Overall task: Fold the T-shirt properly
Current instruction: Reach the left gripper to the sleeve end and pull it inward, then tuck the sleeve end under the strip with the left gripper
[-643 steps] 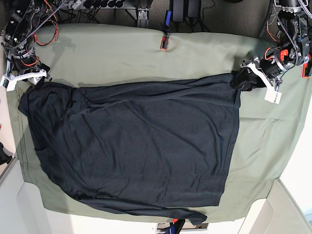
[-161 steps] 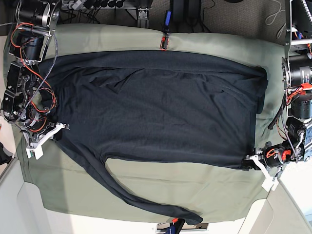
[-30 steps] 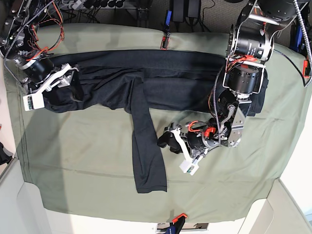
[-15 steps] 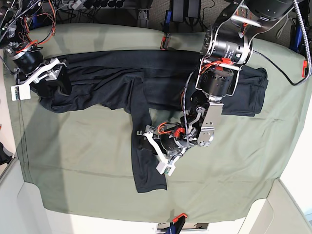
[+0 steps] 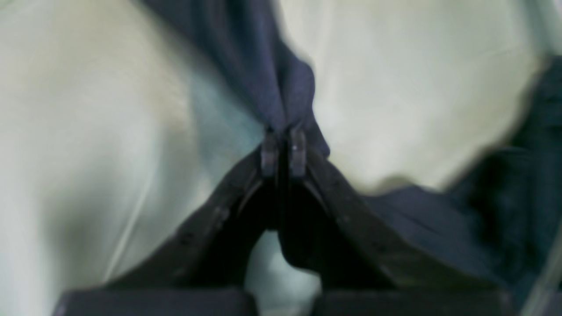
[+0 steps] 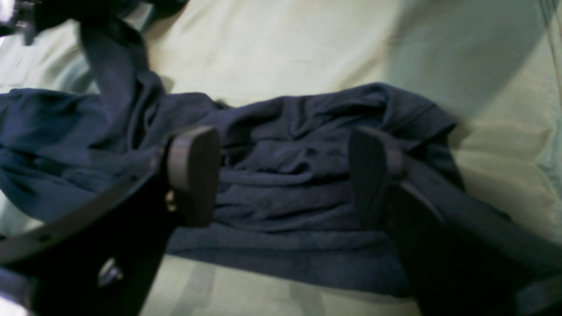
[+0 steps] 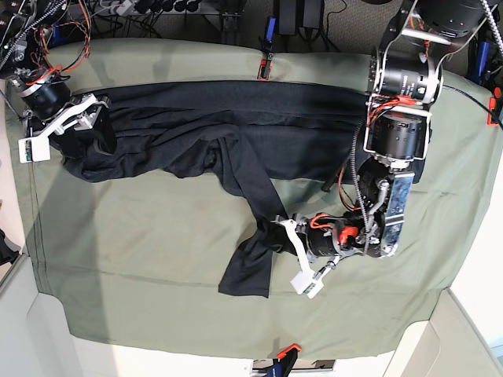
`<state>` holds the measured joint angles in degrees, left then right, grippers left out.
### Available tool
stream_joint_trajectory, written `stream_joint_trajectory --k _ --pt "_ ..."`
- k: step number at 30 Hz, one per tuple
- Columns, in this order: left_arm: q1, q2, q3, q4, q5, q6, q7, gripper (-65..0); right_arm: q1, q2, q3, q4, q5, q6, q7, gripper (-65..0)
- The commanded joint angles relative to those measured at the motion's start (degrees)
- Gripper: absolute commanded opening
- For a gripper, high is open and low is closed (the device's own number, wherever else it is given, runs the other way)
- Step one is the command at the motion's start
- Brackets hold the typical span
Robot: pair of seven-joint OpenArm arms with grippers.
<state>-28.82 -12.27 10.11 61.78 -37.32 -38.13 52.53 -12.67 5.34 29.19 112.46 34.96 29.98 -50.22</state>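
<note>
While the shirt (image 7: 236, 133) lies bunched across the top of the green sheet (image 7: 141, 236), its sleeve hangs down to the middle. The left gripper (image 7: 283, 236) pinches that sleeve tight. At upper left, the right gripper (image 7: 75, 126) is spread wide over the shirt.

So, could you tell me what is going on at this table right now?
A two-armed robot is folding a dark navy T-shirt on a sage-green cloth sheet. The left gripper is shut on the shirt's long sleeve, pinching it partway along and lifting it off the sheet. The right gripper hangs open over the bunched end of the shirt, holding nothing. The body lies in a rough band along the far side, not neatly folded yet.
</note>
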Motion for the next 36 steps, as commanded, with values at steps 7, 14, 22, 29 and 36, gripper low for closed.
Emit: stream_joint_trajectory --k 7,14,22,29,36 --pt "13.2 -11.4 -0.1 24.2 -7.0 -1.9 2.6 -65.0 0.4 0.5 0.2 1.1 -0.5 -0.1 1.6 -20.1" --pt "30.6 -20.5 -10.2 43.3 -6.3 -1.9 2.6 -65.0 0.4 0.7 0.2 1.1 -0.7 -0.1 2.3 -20.1" --pt "41.6 -21.2 -15.5 45.9 -12.6 -1.9 2.5 -57.8 0.5 0.7 0.2 1.1 -0.7 -0.1 2.7 -20.1" --pt "39.8 -20.2 -15.5 45.8 -8.4 -1.9 -4.7 -32.0 0.5 0.7 0.2 1.1 -0.7 -0.1 2.6 -20.1" --pt "30.2 -16.8 -15.1 38.6 -1.8 0.0 -11.0 -32.0 0.4 0.5 0.2 1.1 -0.4 -0.1 1.1 -20.1"
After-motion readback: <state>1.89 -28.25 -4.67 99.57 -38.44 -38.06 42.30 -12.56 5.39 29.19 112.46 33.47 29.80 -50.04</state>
